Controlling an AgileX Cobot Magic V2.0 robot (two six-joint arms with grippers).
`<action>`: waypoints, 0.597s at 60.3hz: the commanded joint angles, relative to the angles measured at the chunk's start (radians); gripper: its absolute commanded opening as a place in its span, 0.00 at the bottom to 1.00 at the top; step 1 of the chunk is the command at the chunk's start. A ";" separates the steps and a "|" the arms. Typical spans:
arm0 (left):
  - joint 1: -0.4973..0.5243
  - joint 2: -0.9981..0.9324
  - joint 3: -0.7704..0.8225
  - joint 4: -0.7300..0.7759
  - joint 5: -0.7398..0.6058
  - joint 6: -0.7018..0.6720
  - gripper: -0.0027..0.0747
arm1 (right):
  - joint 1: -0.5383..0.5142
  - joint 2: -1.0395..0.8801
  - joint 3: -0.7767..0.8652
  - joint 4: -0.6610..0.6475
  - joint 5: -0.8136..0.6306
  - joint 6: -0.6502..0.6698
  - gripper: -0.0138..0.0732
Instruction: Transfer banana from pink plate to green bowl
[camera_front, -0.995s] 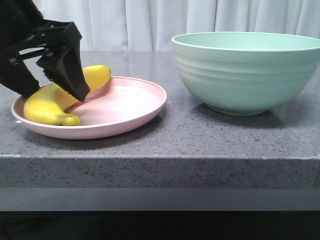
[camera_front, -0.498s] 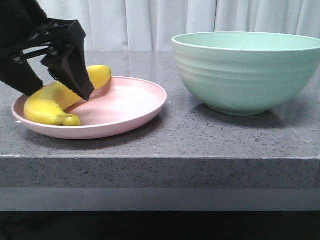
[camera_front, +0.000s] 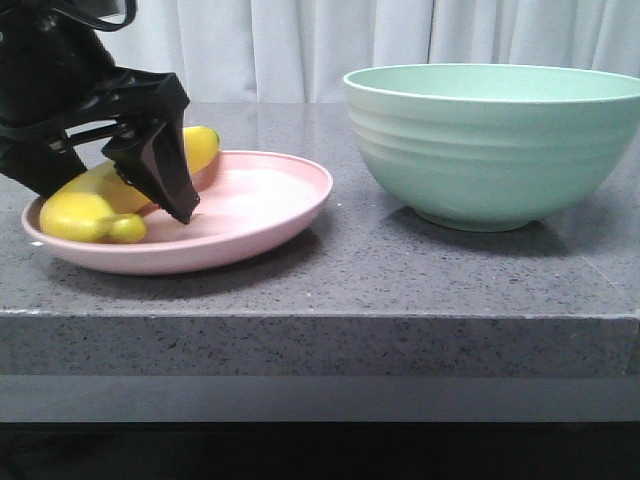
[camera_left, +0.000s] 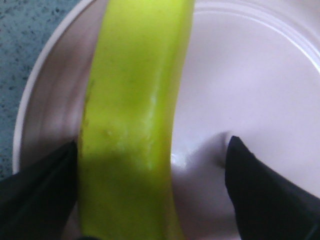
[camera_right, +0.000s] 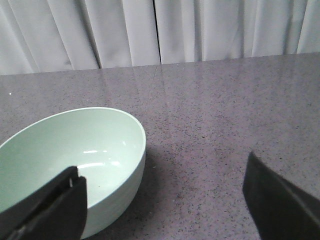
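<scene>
What just changed: compared with a second ago the left gripper (camera_front: 120, 185) sits lower and a bit further right over the pink plate (camera_front: 265, 205), and the near finger tip is now right down by the plate floor. The banana (camera_front: 85, 212) looks rolled or nudged too, its front end sits flatter and more to the left than it did.

Left hand state: fingers spread wide around the banana (camera_left: 132, 120), one dark finger on each side in the wrist view. Left one looks like it's touching the peel, right one stands clear with bare plate (camera_left: 250, 75) between. So not squeezed yet, nothing picked up.

Where the banana is: lying on the pink plate, left half of it, between the open fingers.

What that means: I'd call this the tail end of the reach, right before the pinch. Transfer itself hasn't started imo, banana hasn't left the plate.

Right hand state: right gripper (camera_right: 160, 210) is spread apart and empty, hanging near the green bowl (camera_right: 65, 155), doing nothing.

Green bowl: well to the right of the plate in the front view (camera_front: 495, 140), looks empty inside from the right wrist cam.

Count: 1 banana, 1 pink plate, 1 green bowl, 2 grippers, all on one grey speckled counter (camera_front: 330, 300).
</scene>
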 joint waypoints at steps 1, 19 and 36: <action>-0.006 -0.025 -0.027 -0.015 -0.034 -0.006 0.77 | -0.004 0.013 -0.035 -0.001 -0.080 -0.001 0.90; -0.006 -0.025 -0.027 -0.013 -0.034 -0.006 0.49 | -0.004 0.013 -0.035 -0.001 -0.080 -0.001 0.90; -0.006 -0.025 -0.032 -0.013 -0.111 -0.006 0.28 | -0.004 0.013 -0.035 -0.001 -0.080 -0.001 0.90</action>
